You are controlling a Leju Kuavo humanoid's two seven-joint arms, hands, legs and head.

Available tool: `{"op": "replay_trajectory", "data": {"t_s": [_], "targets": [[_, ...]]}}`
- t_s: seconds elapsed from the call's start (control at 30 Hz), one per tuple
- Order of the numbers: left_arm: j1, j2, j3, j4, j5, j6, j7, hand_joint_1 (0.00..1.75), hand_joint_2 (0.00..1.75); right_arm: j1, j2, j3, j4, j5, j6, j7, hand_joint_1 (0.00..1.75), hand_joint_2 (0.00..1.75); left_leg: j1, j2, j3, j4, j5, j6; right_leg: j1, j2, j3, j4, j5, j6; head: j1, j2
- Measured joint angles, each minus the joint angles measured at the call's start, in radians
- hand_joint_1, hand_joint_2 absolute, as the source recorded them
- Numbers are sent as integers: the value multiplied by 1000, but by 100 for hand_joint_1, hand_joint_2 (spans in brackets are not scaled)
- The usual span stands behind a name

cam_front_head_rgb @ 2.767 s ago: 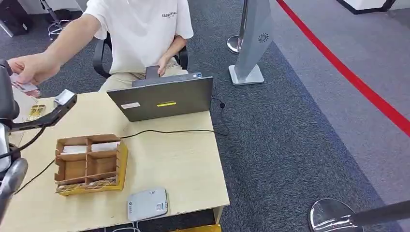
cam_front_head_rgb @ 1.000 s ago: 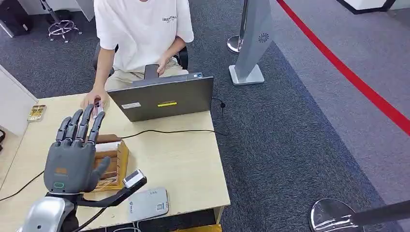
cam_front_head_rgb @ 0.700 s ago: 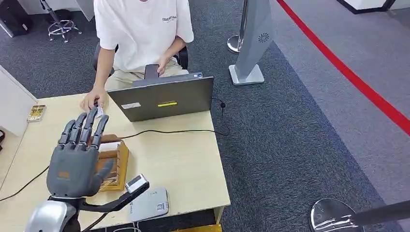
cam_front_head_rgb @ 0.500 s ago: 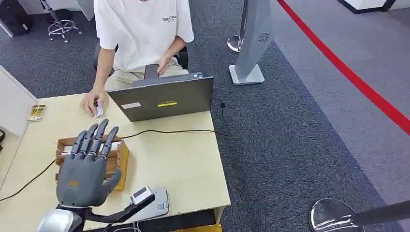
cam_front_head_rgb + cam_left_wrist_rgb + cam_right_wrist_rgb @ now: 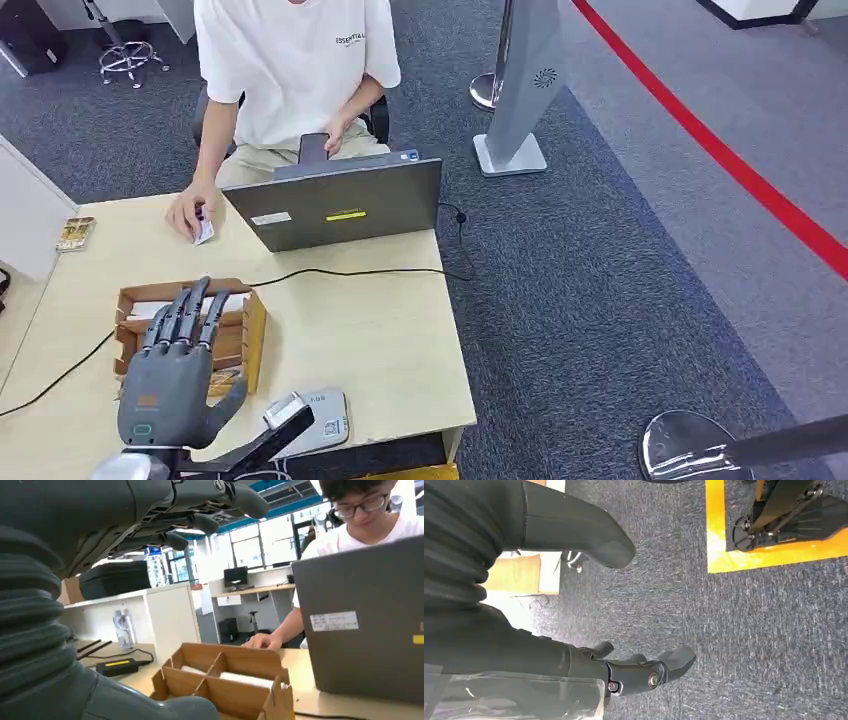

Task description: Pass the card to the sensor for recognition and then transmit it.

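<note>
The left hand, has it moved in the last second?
Yes. The left hand has moved to the right, from left of the cardboard divider box to covering part of it.

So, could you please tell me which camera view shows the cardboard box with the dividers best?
The head view: it looks down on the cardboard box, showing its compartments, though the left hand covers part of it. The left wrist view shows it side-on, mostly the dividers and the inside of the far wall. The right wrist view faces the carpet.

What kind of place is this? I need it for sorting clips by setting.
Probably an open-plan office: a person seated at a laptop on a wooden desk, grey carpet, and more desks and monitors in the left wrist view.
</note>
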Motion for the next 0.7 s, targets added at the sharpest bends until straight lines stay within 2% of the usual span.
{"op": "replay_trajectory", "data": {"t_s": [0.17,0.3,0.7], "targets": [[24,-18,39,16,0,0,-1,0,175,11,0,0,-11,34,21,-31,0,175,0,0,0,0,0,0,0,0,0,0,0,0,0,0],[39,-20,66,31,0,1,21,0,175,18,0,0,-19,34,34,-36,0,175,0,0,0,0,0,0,0,0,0,0,0,0,0,0],[80,-21,121,60,0,3,19,0,175,37,3,5,-47,42,37,-22,0,175,0,0,0,0,0,0,0,0,0,0,0,0,0,0]]}}
